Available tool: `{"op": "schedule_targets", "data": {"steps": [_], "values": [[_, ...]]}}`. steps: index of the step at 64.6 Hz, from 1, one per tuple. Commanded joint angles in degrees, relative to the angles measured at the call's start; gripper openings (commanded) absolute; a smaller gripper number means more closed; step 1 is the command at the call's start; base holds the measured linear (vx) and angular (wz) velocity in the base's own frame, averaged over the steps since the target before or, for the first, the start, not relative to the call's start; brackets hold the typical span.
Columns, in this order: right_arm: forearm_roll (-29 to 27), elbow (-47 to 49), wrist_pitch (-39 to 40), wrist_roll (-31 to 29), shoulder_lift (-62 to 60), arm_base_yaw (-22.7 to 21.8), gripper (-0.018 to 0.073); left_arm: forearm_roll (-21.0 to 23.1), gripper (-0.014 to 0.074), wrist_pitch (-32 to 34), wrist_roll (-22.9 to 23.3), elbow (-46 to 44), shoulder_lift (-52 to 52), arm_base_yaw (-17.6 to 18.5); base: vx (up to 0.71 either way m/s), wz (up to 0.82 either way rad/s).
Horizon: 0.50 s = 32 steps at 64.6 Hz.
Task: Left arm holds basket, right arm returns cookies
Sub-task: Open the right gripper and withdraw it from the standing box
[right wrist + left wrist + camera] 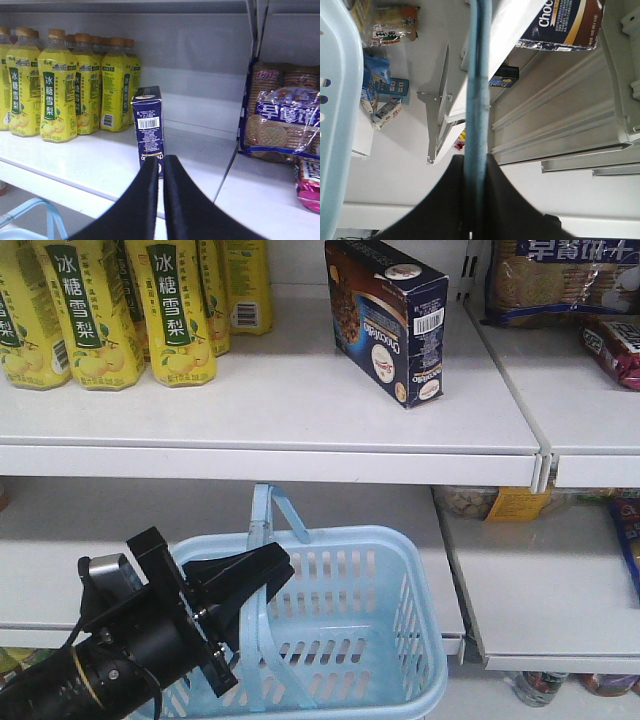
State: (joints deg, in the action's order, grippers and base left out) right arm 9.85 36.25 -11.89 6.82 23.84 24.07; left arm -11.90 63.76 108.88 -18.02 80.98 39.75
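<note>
Looks basically done to me: the cookies (388, 318) box stands upright on the upper shelf (270, 400), right of the yellow bottles (120, 310), and the light blue basket (400, 640) below looks empty as far as its visible part shows. The left gripper (245, 580) has its jaws clenched on a basket handle (477, 115). The right gripper (161, 190) is well back from the box, jaws nearly together and grasping nothing; the front view doesn't show it, so all that's left is pulling back the rest of the way.
</note>
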Motion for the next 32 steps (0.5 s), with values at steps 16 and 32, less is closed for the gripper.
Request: {"op": "schedule_targets", "data": {"steps": [16,32], "values": [[0.30,-1.68,0.48,-0.40,-6.22,-0.10,-0.0006,0.99,0.0000,14.92,-0.17,-1.64,-1.86,0.23,0.00,0.00],[0.53,-1.68,-2.18,-0.40,-6.34,-0.10,-0.0006,0.99,0.0000,14.92,-0.17,-1.64,-1.86,0.23,0.00,0.00]]}}
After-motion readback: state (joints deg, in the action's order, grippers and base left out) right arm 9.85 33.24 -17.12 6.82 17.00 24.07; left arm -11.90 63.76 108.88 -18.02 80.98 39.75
